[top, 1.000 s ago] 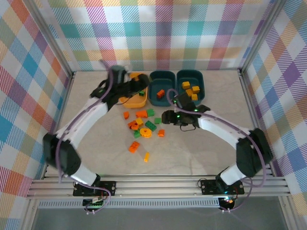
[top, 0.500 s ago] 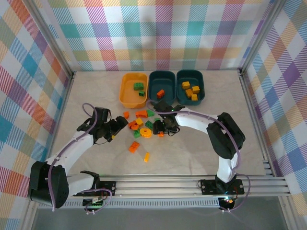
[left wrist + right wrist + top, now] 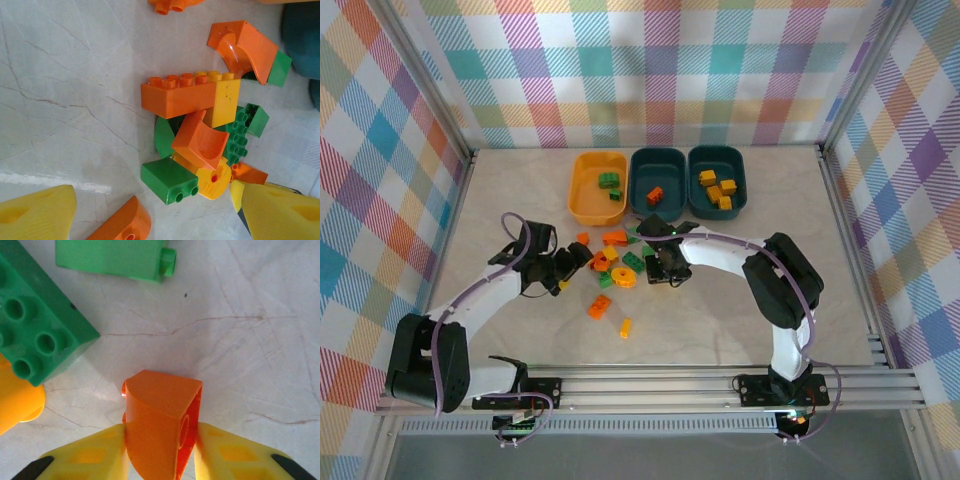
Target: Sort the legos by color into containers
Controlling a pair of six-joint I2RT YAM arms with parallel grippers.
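Note:
Loose legos (image 3: 616, 262) lie in a heap at mid-table, in green, orange and yellow. My right gripper (image 3: 660, 272) sits at the heap's right edge, shut on an orange curved brick (image 3: 160, 425) that rests on the table between its yellow fingers (image 3: 85, 457). My left gripper (image 3: 576, 264) hovers open at the heap's left edge. In the left wrist view a green brick (image 3: 169, 180), an orange long brick (image 3: 175, 97) and a yellow round piece (image 3: 215, 180) lie ahead of its fingers (image 3: 35, 212). Three containers stand at the back: yellow-orange (image 3: 582, 205), teal (image 3: 638, 205), teal (image 3: 741, 205).
The yellow-orange tub holds green bricks, the middle teal tub an orange brick, the right teal tub yellow bricks. An orange brick (image 3: 599, 307) and a yellow brick (image 3: 625, 327) lie apart nearer the front. A green studded brick (image 3: 35, 335) lies close left of the held brick.
My right gripper has reached into the heap's right edge and shut on the orange brick. My left arm has come back from the yellow-orange tub to the heap's left side, still open.

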